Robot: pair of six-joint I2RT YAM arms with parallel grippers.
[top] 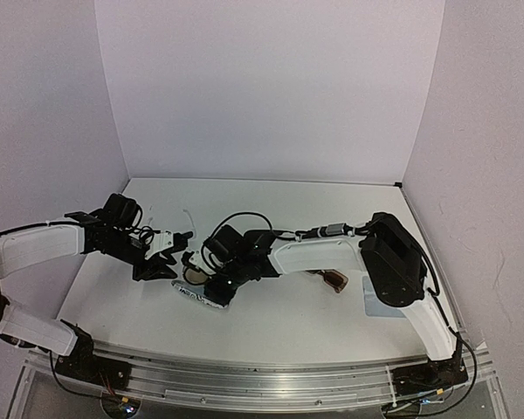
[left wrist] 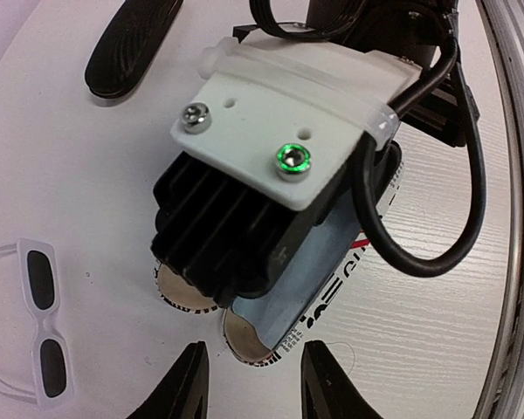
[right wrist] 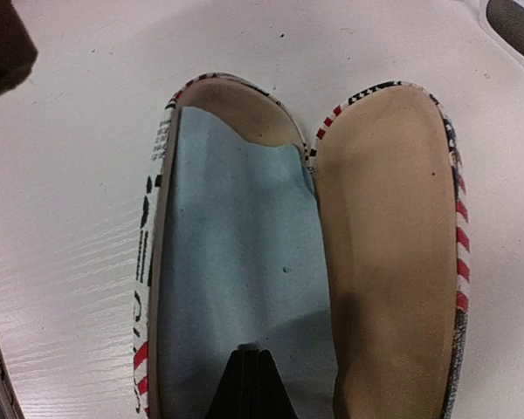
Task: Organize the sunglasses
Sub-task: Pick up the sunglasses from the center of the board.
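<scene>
Landmark: the striped case (right wrist: 461, 262), lying open on the bench (top: 288, 209), both halves up and showing tan lining. Edges: the rail (top: 262, 375) runs along the bench's near edge with a strip of white surface between it and the case. Walls close the bench at the back and on both sides. A broad stretch of bench lies between the case and the back wall, more than on the rail side. My two arms meet over the case, so room right around it is tight. My right tool (right wrist: 249, 384) is pinched shut, its tips over the blue cloth (right wrist: 236, 262) inside the case. I cannot tell whether it pinches the cloth or only touches it. My left tool (left wrist: 258, 371) is half spread just off one end of the case, and I see nothing gripped. Count of sunglasses: two. The white pair (left wrist: 44, 325) lies flat on the back-wall side of the case, near my left tool and apart from the case. The brown pair (top: 334, 281) lies well to the right of the case, partly under my right forearm. Cases: two, the striped one and a black case (left wrist: 131, 44), which is shut and lies apart from the striped one on its back-wall side. Cloths: two, one covering most of one half of the striped case and one flat on the bench at the far right.
</scene>
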